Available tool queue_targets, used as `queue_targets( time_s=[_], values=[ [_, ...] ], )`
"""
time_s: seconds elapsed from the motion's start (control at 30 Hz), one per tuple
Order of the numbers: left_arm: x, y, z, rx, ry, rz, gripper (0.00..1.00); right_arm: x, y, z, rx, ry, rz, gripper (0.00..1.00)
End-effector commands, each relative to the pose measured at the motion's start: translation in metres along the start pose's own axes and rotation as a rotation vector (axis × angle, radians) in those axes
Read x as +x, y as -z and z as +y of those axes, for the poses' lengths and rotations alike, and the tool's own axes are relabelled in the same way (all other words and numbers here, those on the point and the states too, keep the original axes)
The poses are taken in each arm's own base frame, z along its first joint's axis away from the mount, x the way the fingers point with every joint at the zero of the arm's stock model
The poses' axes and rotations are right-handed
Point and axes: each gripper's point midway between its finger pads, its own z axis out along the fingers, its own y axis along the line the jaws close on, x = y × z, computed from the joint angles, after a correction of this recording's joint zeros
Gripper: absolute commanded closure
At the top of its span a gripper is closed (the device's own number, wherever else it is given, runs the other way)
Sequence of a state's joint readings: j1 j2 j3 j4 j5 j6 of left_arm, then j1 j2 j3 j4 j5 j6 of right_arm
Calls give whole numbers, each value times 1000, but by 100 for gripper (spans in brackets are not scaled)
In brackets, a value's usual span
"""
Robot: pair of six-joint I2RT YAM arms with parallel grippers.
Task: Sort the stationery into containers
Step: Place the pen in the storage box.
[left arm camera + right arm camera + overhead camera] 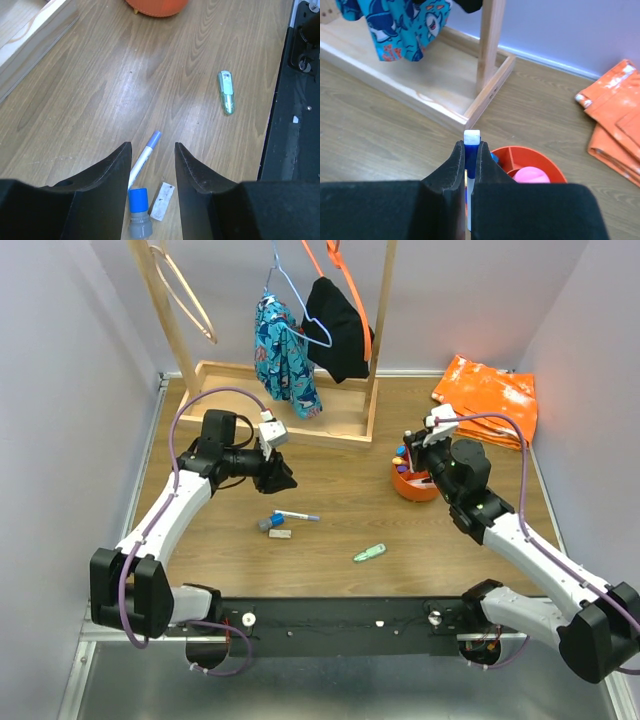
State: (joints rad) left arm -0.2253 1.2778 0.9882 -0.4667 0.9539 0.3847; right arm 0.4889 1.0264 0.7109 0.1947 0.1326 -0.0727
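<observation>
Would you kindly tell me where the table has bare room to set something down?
Bare tabletop lies between the pen and the cup, and on either side of the mint piece near the front. It is crowded by the left gripper, where pen, blue-topped piece and white piece cluster, and around the cup.

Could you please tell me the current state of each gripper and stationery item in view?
left gripper: open, empty, above white pen
right gripper: shut on blue-and-white pen, near orange cup
orange cup: upright, partly filled
white pen: lying flat, not held
mint-green piece: lying flat, not held
</observation>
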Motion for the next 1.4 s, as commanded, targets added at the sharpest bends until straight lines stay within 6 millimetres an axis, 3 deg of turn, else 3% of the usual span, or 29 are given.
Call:
queue_targets(
  time_s=[0.0, 0.1, 0.23, 0.57, 1.07, 1.27, 1.37],
  values=[
    [-7, -2, 1, 10, -28, 14, 52, -10, 1, -17, 85, 58, -104, 100],
    [-7, -3, 4, 7, -33, 24, 52, -3, 0, -17, 86, 86, -103, 99],
    [-7, -4, 7, 2, -35, 31, 52, 22, -1, -17, 84, 124, -73, 99],
    [6, -6, 7, 7, -18, 63, 52, 36, -7, -8, 50, 135, -121, 99],
    [14, -8, 7, 19, -30, 109, 53, 60, 2, -1, 15, 134, -127, 99],
    [11, -12, 8, 27, -48, 114, 53, 66, 5, -3, 22, 130, -105, 93],
    [8, -13, 9, 29, -58, 111, 53, 64, 5, -6, 32, 140, -98, 74]
  ],
)
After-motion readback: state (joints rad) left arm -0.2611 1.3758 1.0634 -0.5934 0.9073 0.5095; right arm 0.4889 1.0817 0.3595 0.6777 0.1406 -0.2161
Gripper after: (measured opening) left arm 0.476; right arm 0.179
